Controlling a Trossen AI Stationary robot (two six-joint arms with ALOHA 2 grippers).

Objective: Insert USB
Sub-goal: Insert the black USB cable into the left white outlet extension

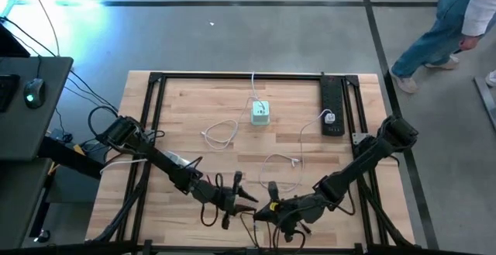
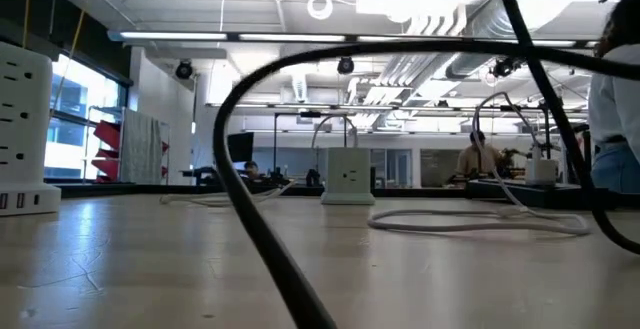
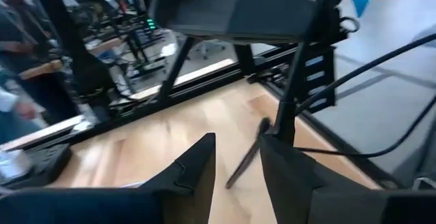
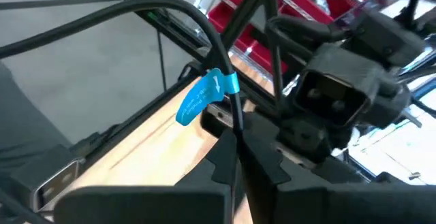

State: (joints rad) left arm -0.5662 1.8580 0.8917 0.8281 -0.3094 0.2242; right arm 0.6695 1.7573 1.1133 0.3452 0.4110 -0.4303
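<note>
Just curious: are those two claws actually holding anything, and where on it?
The right gripper pinches a black cable just below its blue tag. The left gripper is open, holding nothing.

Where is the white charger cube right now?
In the high view, the white charger cube sits at the table's far middle, left of the black power strip, away from both arms.

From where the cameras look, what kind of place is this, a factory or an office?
Most likely a robotics lab or workshop in an open industrial hall. A wooden table stands on a bare concrete floor, exposed ceiling ducts run overhead, and further workbenches show in the room behind.
</note>
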